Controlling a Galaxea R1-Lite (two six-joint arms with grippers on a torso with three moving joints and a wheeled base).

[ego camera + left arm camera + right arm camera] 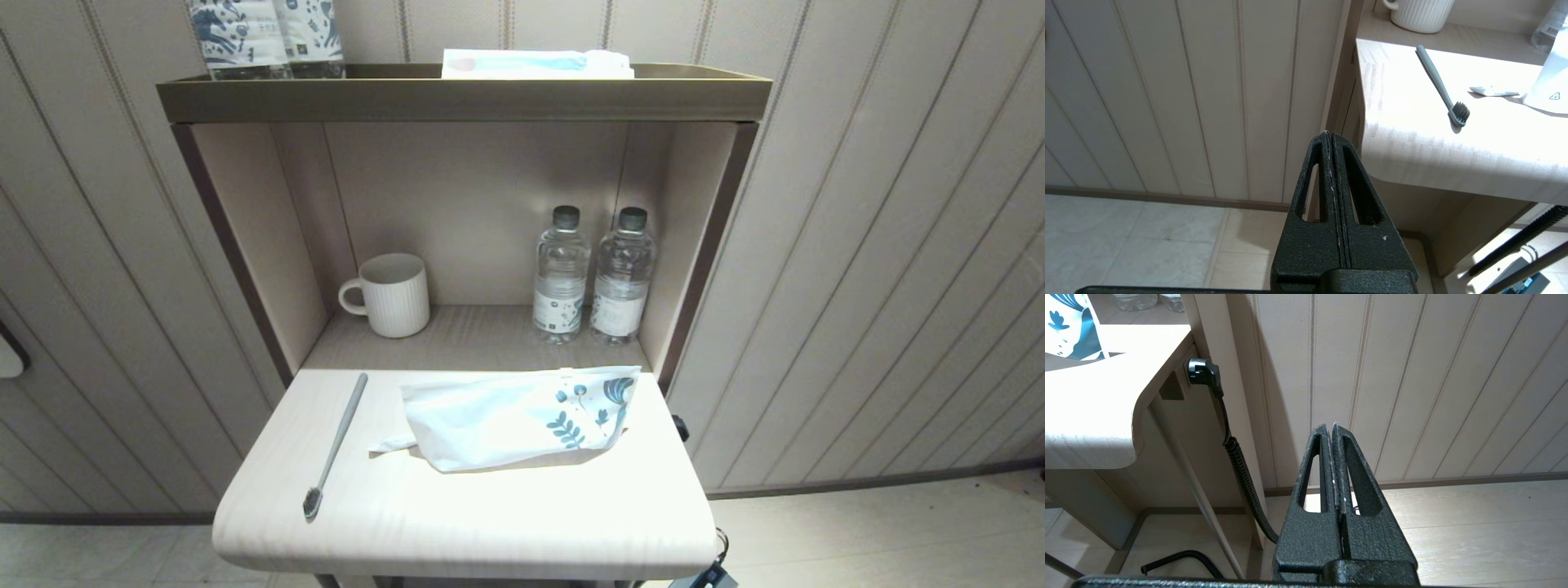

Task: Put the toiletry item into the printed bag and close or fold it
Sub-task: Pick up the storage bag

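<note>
the pale wood-grain desk [506,523] with its rounded front edge and open cubby above is the biggest thing before me, smooth and brightly lit, and nothing of my job is done on it yet. the flat white crinkly pouch with the teal-blue leaf and flower print [522,416] lies on its side toward the right of the desk top, its plain end pointing at the toothbrush, puffed and creased like thin plastic film; i cannot tell from here which end is its mouth. the long slim toothbrush with a pale grey handle and small dark bristle head [335,447] lies well apart on the left, outside the pouch, bristles toward the front edge. so all is left: pick it up, slide it in, then fold or close the pouch. back in the cubby stand a ribbed white ceramic mug [392,294] and two clear plastic water bottles with dark caps [592,278], hard and upright. my left gripper [1331,134] hangs below the desk's left corner, clenched on nothing, its black textured fingers pressed flat together; my right gripper [1333,426] hangs off the right side, likewise clamped and empty.
</note>
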